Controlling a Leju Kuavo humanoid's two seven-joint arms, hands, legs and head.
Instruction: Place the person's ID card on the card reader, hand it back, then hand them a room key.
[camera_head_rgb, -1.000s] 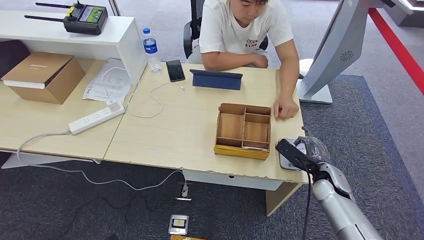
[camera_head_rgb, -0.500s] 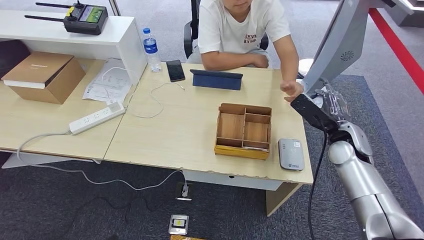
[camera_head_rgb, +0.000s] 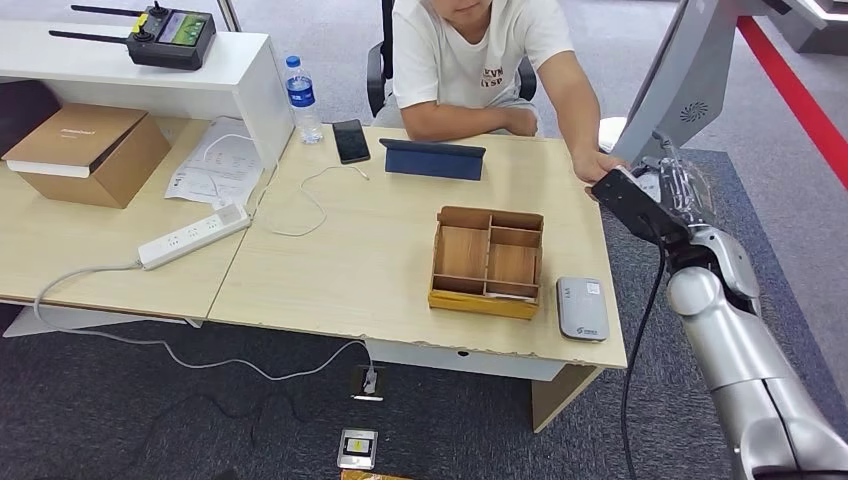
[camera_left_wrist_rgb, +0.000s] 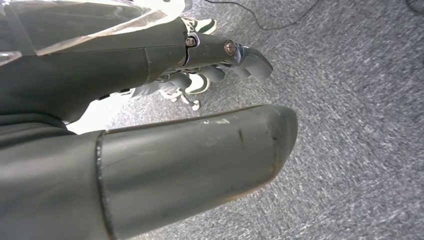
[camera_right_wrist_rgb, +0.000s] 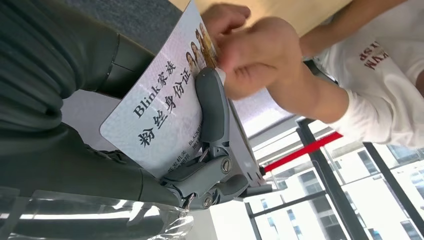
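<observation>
Desk (camera_head_rgb: 380, 270) with a wooden tray (camera_head_rgb: 487, 260) and grey card reader (camera_head_rgb: 582, 307) set near its right edge, right robot hand (camera_right_wrist_rgb: 165, 150) raised beyond the desk's corner, ID card (camera_right_wrist_rgb: 160, 110) pinched in its fingers, card's far end grasped by the person's hand (camera_right_wrist_rgb: 260, 55), left robot hand (camera_left_wrist_rgb: 175, 140) hung over carpet, nothing held, fingers apart

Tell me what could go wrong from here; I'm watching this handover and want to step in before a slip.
1. The right hand grips the ID card while the person's hand pinches its far end; if the person pulls before it lets go, the card may bend or snap free.
2. The exchange happens past the table edge, so a dropped card would likely land on the carpet.
</observation>
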